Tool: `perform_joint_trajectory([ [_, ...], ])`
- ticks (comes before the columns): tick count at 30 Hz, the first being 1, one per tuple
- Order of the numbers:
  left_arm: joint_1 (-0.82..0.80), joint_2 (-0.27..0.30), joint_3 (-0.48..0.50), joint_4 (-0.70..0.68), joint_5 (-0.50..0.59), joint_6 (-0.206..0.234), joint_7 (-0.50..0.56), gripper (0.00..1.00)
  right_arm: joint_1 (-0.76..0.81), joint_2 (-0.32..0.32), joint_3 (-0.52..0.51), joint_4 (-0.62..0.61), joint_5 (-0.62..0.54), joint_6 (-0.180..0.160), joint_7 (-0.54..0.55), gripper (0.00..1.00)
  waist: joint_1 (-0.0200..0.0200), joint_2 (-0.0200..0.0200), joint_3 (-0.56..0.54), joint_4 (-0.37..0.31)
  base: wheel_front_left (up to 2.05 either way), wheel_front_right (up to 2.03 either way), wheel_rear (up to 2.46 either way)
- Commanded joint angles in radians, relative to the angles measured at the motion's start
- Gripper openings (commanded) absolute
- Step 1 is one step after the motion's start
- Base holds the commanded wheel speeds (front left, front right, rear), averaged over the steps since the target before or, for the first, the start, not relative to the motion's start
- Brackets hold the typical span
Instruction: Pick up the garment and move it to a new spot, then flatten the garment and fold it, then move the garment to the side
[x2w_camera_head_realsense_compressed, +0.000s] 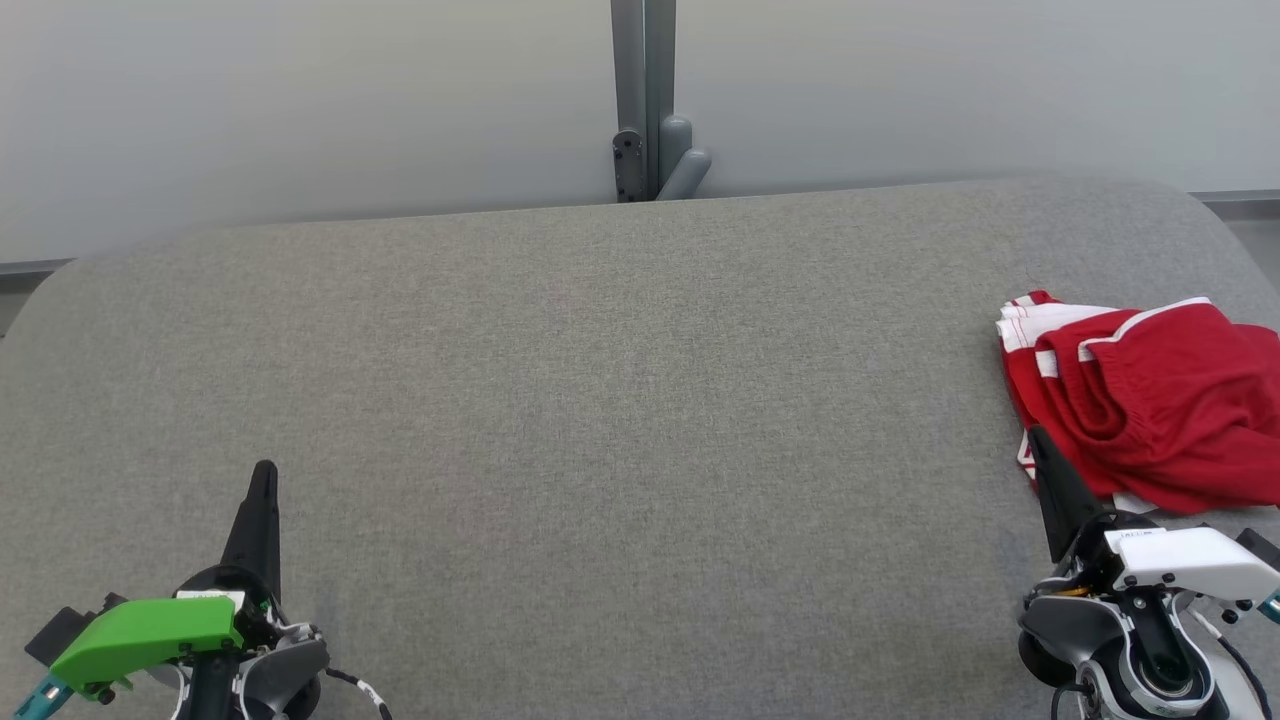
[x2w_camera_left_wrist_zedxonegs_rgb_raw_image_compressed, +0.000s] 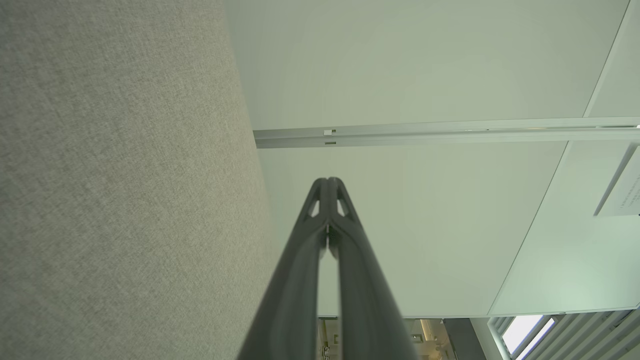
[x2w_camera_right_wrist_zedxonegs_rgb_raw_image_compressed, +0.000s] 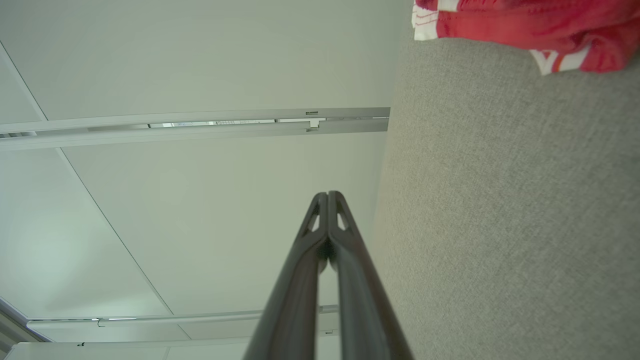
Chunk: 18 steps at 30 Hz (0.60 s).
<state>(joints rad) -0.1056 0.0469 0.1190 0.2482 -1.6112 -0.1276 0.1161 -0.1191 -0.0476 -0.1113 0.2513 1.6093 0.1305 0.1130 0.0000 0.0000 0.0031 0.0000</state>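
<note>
The garment (x2w_camera_head_realsense_compressed: 1150, 400) is a crumpled red piece with white trim, lying in a heap at the right edge of the grey felt table (x2w_camera_head_realsense_compressed: 620, 400). In the right wrist view the garment (x2w_camera_right_wrist_zedxonegs_rgb_raw_image_compressed: 525, 22) shows at the top right corner. My right gripper (x2w_camera_head_realsense_compressed: 1036, 440) is shut and empty at the lower right, its tip just short of the garment's near left edge; its fingertips (x2w_camera_right_wrist_zedxonegs_rgb_raw_image_compressed: 328, 196) press together. My left gripper (x2w_camera_head_realsense_compressed: 265, 472) rests shut and empty at the lower left, far from the garment, with its fingers (x2w_camera_left_wrist_zedxonegs_rgb_raw_image_compressed: 327, 182) closed in the left wrist view.
A pale wall with a grey vertical post (x2w_camera_head_realsense_compressed: 645, 100) stands behind the table's far edge. The table's corners are rounded. Broad bare felt lies between the two grippers.
</note>
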Motion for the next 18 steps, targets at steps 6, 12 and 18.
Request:
perform_joint_trajectory([
  [6, -0.011, 0.006, 0.0, -0.003, -0.002, -0.007, 0.003, 0.0, 0.01, -0.005, -0.001, -0.005, 0.007, 0.0, 0.002, 0.0, 0.0, 0.0, 0.0, 0.0, 0.0, 0.0, 0.0],
  [12, -0.011, 0.006, 0.0, -0.003, -0.002, -0.007, 0.003, 0.0, 0.01, -0.005, -0.001, -0.005, 0.007, 0.0, 0.002, 0.0, 0.0, 0.0, 0.0, 0.0, 0.0, 0.0, 0.0],
  [18, -0.011, 0.006, 0.0, -0.003, -0.002, -0.007, 0.003, 0.0, 0.01, -0.005, -0.001, -0.005, 0.007, 0.0, 0.002, 0.0, 0.0, 0.0, 0.0, 0.0, 0.0, 0.0, 0.0],
])
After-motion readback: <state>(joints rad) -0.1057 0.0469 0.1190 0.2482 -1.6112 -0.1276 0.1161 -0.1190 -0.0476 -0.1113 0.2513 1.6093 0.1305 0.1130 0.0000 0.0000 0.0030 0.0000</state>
